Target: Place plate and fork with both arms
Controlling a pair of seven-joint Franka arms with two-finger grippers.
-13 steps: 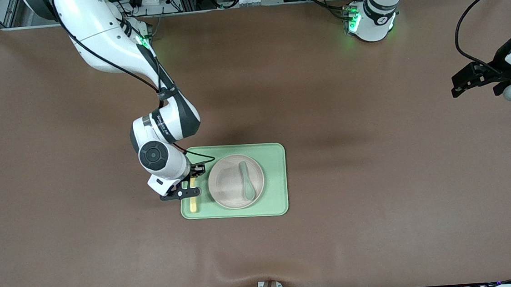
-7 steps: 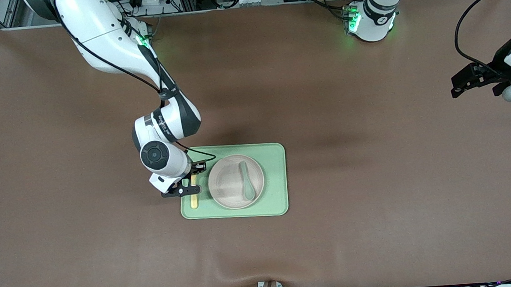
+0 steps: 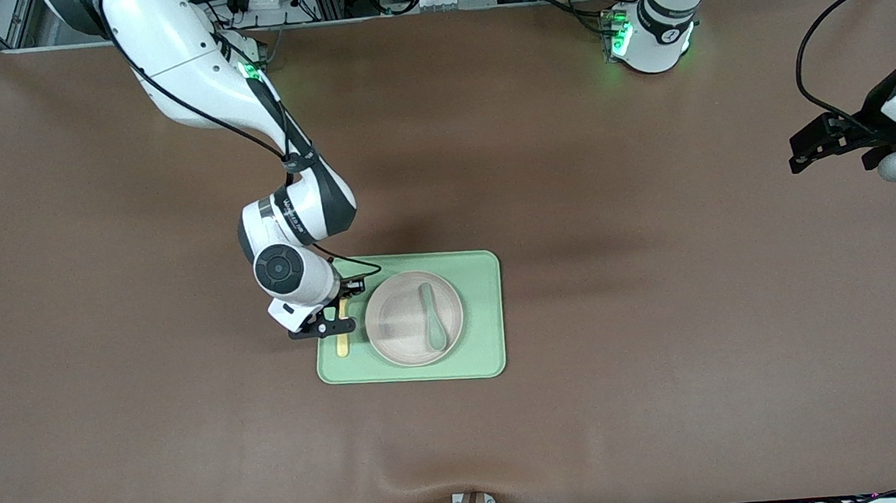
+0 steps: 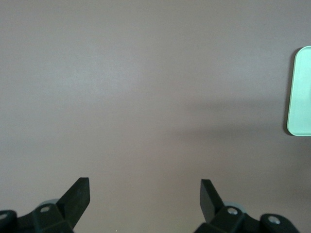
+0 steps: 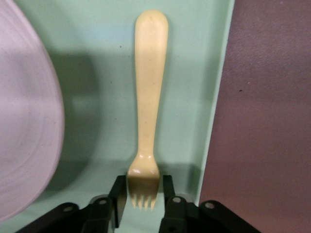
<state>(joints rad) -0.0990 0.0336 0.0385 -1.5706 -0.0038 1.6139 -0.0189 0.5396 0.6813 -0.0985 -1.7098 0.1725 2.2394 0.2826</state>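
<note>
Gripping the fork (image 5: 147, 104) by its tines, the right end effector (image 3: 338, 312) has been shifted toward the tray's (image 3: 485, 312) twelve o'clock edge, so the fork is judged to lie beside the plate (image 3: 402, 323); the left end effector (image 4: 145, 194) waits open over bare counter (image 3: 667, 394).

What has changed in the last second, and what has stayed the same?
The right gripper moved a little farther from the front camera along the tray's edge. The fork between its fingers shifted with it and now lies slightly tilted; its tine end sits between the jaws. The plate, the spoon on it and the waiting left gripper barely changed.
</note>
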